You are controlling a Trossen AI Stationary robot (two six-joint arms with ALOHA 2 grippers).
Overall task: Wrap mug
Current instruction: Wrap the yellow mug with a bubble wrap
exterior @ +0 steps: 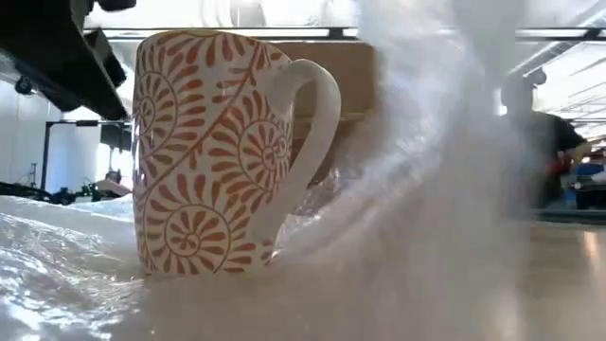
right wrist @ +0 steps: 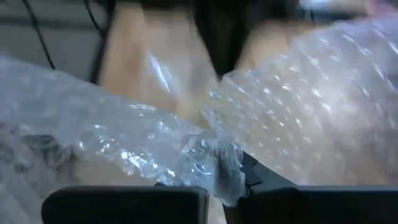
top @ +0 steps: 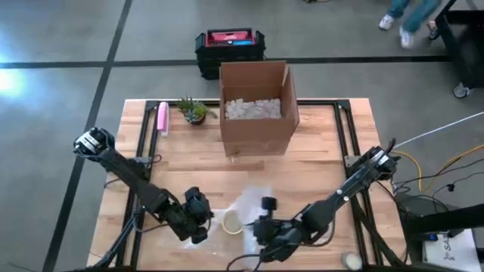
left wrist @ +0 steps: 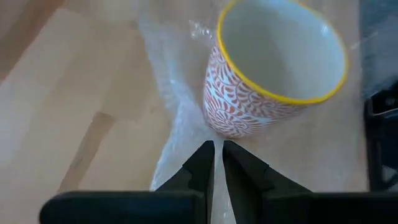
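While the mug [top: 232, 222] stands upright on the bubble wrap [top: 249, 202] at the near middle of the counter [top: 318, 162], both arms crowd in low around it, left tool [top: 198, 214] just left of the mug, right tool [top: 266, 224] just right of it. Left tool's fingers [left wrist: 202, 163] are nearly together, empty, held above the sheet right beside the mug, probably ready to pin or lift an edge so the wrap doesn't slide. Right tool is clamped on a bunched fold of bubble wrap, seen crumpled over its fingers [right wrist: 249, 171] in the right wrist view; low view shows the sheet raised as a blurred wall right of the mug, handle facing it, so judgement is the right arm is drawing the sheet up and over toward the mug to start the fold. Mug is orange spiral pattern on white, yellow rim, empty inside, not yet covered on any side as far as I can tell; wrapping looks early. Cardboard box [top: 257, 106] with white packing peanuts sits at the far middle of the counter, well apart, likely where the wrapped mug goes. Small potted plant [top: 195, 112] and a pink object [top: 162, 118] at the far left, unused. Black and red case [top: 230, 47] on the floor beyond the counter. Person's legs [top: 408, 19] pass at far right, off the counter. Risk: pulling the sheet could tip or drag the mug
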